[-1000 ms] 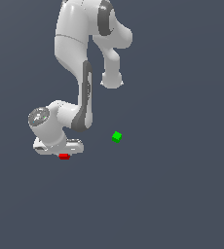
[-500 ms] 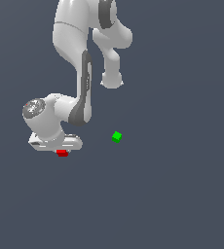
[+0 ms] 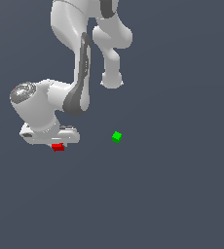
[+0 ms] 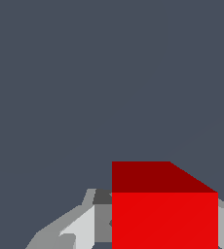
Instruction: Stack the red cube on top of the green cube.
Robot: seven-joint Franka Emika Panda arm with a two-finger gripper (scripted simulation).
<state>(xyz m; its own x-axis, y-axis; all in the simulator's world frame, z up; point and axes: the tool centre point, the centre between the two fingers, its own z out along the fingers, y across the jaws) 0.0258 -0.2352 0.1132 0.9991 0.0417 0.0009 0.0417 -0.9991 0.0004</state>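
Now | gripper (image 3: 58, 144) fingers clamp red cube (image 4: 164, 214) | green cube (image 3: 116, 137) apart | no writing

The surface (image 3: 182, 194) is a plain, unmarked slate-grey plane that fills both views, with no edge or seam showing anywhere. The green cube (image 3: 116, 137) rests directly on it, near the middle of the exterior view, standing alone with bare grey on every side. The red cube (image 3: 58, 147) is well apart from it, toward the exterior view's left and a little nearer the lower edge; most of it shows in that view, and whether it touches the surface cannot be told. In the wrist view the red cube (image 4: 163, 214) looms large against the same flat grey.
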